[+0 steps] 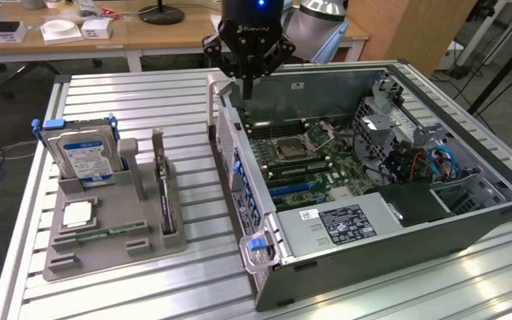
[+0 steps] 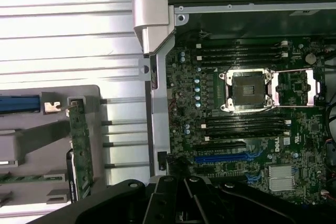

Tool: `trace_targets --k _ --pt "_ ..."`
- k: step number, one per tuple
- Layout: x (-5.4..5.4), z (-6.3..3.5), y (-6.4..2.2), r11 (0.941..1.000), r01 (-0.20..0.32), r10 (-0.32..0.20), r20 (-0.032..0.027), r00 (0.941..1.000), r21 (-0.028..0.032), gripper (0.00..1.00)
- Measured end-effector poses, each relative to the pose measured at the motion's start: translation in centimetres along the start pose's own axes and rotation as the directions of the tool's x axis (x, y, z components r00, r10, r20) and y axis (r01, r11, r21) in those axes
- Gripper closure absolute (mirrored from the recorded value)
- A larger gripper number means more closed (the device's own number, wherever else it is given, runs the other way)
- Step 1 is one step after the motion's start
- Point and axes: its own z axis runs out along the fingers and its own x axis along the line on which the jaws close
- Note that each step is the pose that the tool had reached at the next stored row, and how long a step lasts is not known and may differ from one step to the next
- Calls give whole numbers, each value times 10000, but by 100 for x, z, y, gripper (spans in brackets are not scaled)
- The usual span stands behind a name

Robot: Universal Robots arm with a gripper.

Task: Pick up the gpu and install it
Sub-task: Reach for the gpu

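Hand pointing down above computer case edge, fingers seemingly pressed together, gpu standing in holder

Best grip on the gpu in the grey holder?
Probably its exposed top edge, mid-length, coming from straight above and pinching the two flat faces: the gpu stands on edge in a slot of the grey holder, its lower part sunk in.

case open on top, its side wall between gpu and motherboard
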Motion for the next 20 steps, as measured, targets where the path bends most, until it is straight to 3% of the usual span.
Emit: trace_targets --k 20 --pt "255 -7 -19 10000 1 -1 0 10000 0 89"
